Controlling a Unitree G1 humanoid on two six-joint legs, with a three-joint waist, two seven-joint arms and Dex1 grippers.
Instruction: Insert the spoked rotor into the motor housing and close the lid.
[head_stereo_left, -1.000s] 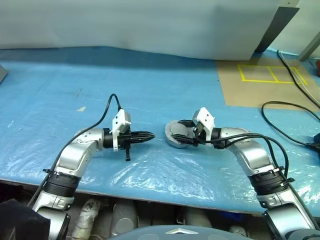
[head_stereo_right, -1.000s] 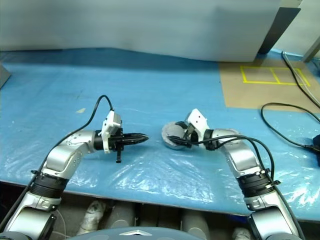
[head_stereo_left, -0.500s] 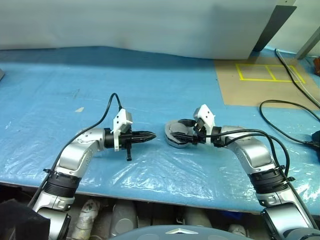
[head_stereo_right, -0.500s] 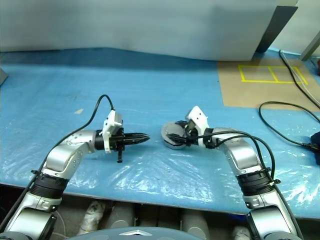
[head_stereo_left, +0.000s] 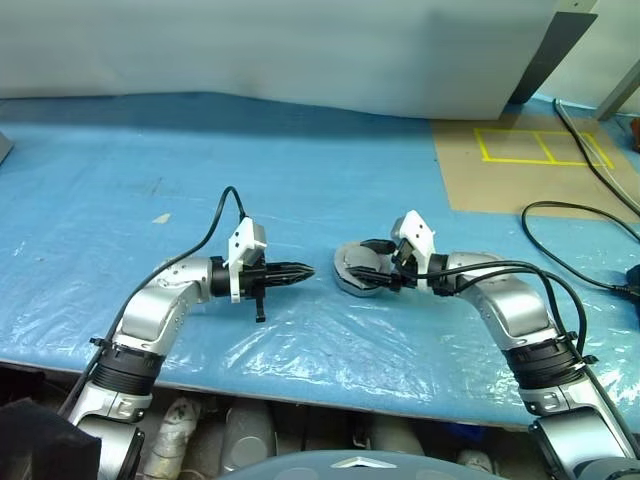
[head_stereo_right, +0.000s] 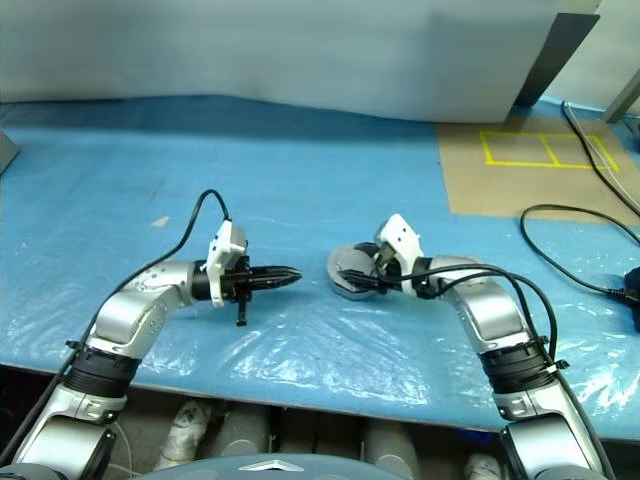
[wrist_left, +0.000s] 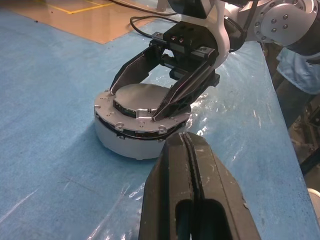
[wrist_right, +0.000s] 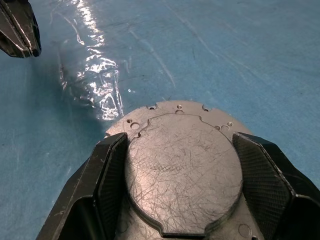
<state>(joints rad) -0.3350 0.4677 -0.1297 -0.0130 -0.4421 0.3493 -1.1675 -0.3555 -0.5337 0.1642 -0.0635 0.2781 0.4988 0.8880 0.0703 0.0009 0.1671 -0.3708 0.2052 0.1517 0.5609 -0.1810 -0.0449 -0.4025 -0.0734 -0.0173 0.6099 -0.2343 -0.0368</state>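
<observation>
Lid (wrist_right: 180, 167) seated plain grey face up on motor housing (wrist_left: 125, 140), mid-table near front edge. Rigid metal, prob heavy-ish, scratched, smooth; best held at lid rim, opposite sides. Right gripper (wrist_left: 152, 97) clamped across lid edges. Left gripper (head_stereo_left: 295, 271) closed, empty, just left of housing. Crinkly blue plastic sheet (head_stereo_left: 300, 180) on table, slippery; brown board w/ yellow tape (head_stereo_left: 530, 160) far right, cables (head_stereo_left: 585, 230) right.

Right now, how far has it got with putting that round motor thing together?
Nearly finished, it seems. The lid, plain grey face up, already sits on the motor housing, so the spoked rotor is presumably inside, though hidden. In hand: the right claw grips the lid's edges with both fingers. The left claw is shut, holding nothing, beside the housing. Left: seating the lid fully and letting go.
</observation>
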